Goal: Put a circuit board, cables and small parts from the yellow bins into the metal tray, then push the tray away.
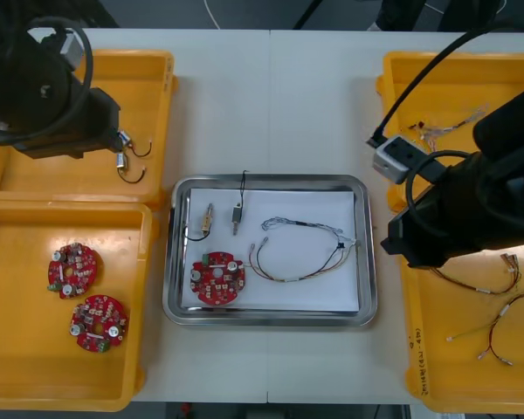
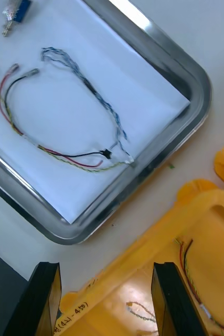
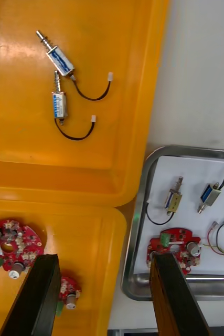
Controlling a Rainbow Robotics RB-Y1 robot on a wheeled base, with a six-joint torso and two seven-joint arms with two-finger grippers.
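Observation:
The metal tray (image 1: 364,253) sits mid-table, white inside. In it lie a red circuit board (image 1: 217,277), two small metal parts (image 1: 208,218) with black leads, a blue and white cable (image 1: 306,224) and a red and yellow cable (image 1: 293,272). My left gripper (image 3: 104,294) hovers open over the left bins, fingers (image 3: 38,294) apart with nothing between them. My right gripper (image 2: 106,299) hangs open above the near right bin's rim (image 2: 143,252), just off the tray's corner (image 2: 193,84). Both arms are high above the table.
The far left bin (image 1: 157,96) holds a few small metal parts (image 3: 59,60) with black leads. Two red boards (image 1: 72,271) lie in the near left bin. Cables (image 1: 489,279) lie in the right bins. Bare table stretches beyond the tray's far edge.

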